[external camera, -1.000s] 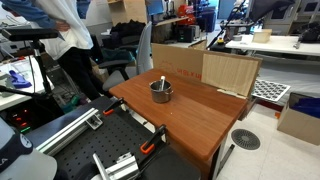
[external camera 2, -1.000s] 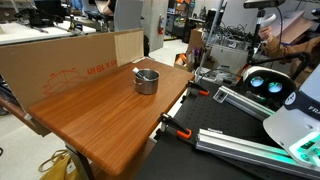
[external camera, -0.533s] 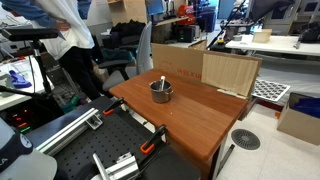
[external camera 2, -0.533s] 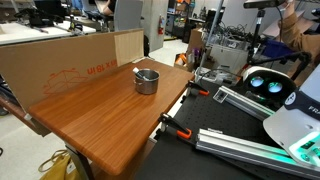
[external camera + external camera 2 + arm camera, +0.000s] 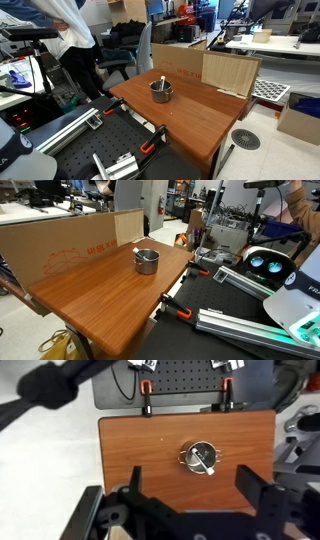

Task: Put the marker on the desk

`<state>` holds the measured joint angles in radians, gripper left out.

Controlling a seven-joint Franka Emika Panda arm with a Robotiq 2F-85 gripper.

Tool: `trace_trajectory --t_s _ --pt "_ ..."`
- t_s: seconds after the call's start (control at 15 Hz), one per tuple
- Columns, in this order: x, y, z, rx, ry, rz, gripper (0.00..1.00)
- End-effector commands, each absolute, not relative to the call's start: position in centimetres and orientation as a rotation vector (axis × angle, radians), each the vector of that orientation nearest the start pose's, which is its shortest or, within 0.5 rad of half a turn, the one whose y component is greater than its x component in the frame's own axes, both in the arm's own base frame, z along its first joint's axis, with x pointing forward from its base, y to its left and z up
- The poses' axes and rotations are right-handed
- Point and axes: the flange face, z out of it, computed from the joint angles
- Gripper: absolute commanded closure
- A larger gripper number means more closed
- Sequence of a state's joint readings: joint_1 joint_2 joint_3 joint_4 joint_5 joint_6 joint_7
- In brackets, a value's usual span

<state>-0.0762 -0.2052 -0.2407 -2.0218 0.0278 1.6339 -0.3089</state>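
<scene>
The marker (image 5: 203, 463) is a light stick with a whitish end. It stands slanted inside the small round metal cup (image 5: 202, 458) on the reddish-brown desk (image 5: 150, 445). In an exterior view its whitish tip (image 5: 162, 77) pokes above the cup (image 5: 161, 91). The cup also shows in an exterior view (image 5: 146, 261) on the desk (image 5: 110, 295). My gripper (image 5: 190, 490) is open and empty, high above the desk, with the cup between and beyond its fingers. The gripper is out of both exterior views.
Cardboard panels (image 5: 230, 71) (image 5: 60, 242) stand along the desk's far edge. Orange-handled clamps (image 5: 146, 398) (image 5: 226, 395) hold the desk's near edge to a black perforated base. A person (image 5: 70, 40) stands beside the robot base. Chairs and white tables fill the room behind.
</scene>
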Motion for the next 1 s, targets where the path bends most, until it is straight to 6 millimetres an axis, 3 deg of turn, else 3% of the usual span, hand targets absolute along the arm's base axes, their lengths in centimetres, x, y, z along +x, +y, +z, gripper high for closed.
trace_trajectory --t_s 0.0,0.4,0.93 --pt "45.5 -14.9 51.5 -3.001 -0.062 0.244 0.0" --pt "47.7 -11.9 47.6 -2.993 -0.183 0.371 0.0" --pt "51.7 -8.5 39.2 -3.051 -0.298 0.513 0.0"
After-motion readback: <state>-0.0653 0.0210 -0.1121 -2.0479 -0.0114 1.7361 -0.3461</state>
